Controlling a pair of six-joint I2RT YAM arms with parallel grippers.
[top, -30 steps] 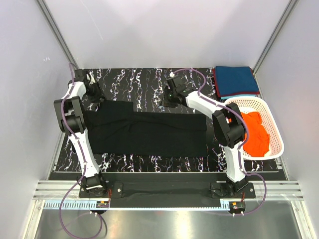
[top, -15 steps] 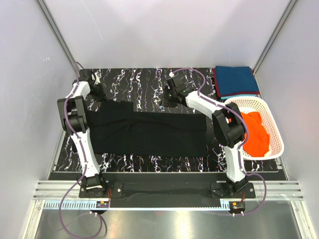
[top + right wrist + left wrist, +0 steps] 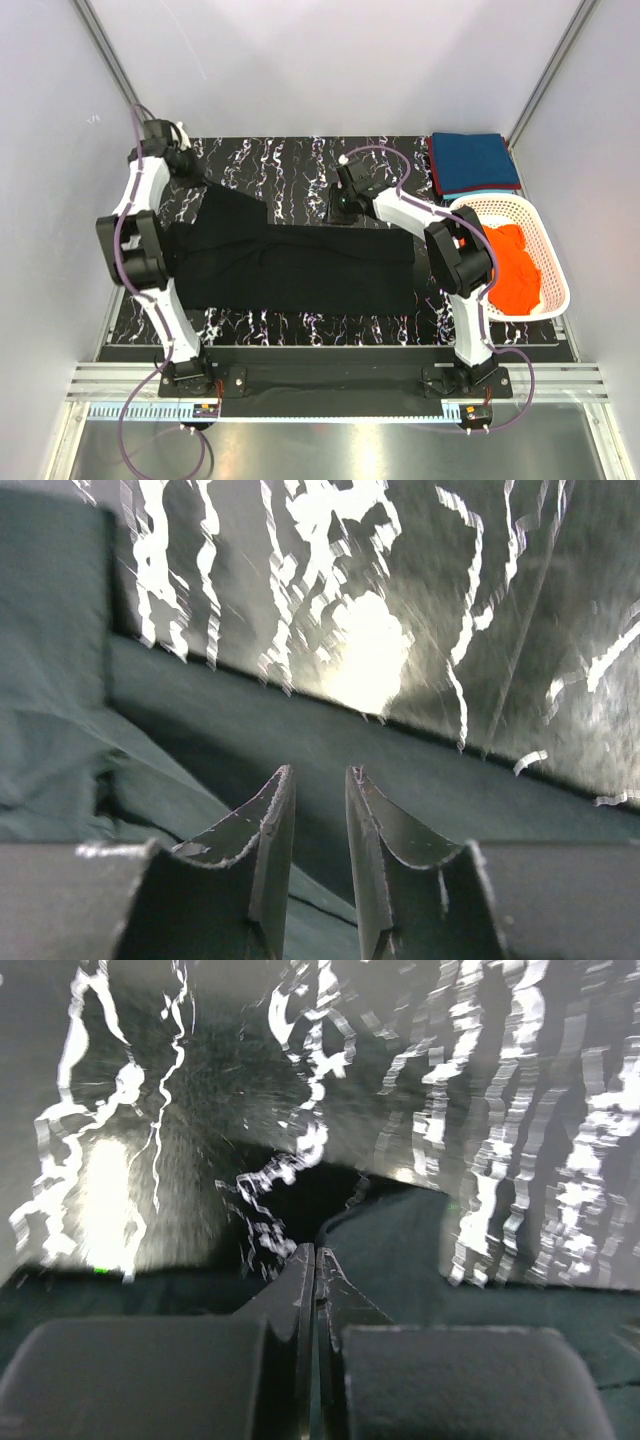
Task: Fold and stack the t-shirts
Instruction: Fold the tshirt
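A black t-shirt (image 3: 300, 265) lies spread across the middle of the marbled table. My left gripper (image 3: 188, 168) is at its far left corner, shut on the shirt's edge, which stretches up toward it. In the left wrist view the jaws (image 3: 315, 1250) are pressed together over the dark fabric (image 3: 400, 1250). My right gripper (image 3: 345, 207) is at the shirt's far edge near the middle. It is open in the right wrist view (image 3: 318, 772), just above the fabric (image 3: 200, 710). A folded teal-blue shirt (image 3: 475, 160) lies on a dark red one (image 3: 436, 172) at the far right. An orange shirt (image 3: 515, 265) lies crumpled in the basket.
The white lattice basket (image 3: 548, 255) stands at the right edge of the table, next to the right arm. White walls close in the table on three sides. The arm bases stand at the near edge.
My left gripper has moved up, lifting the shirt's far left corner with it. The right gripper has barely moved.
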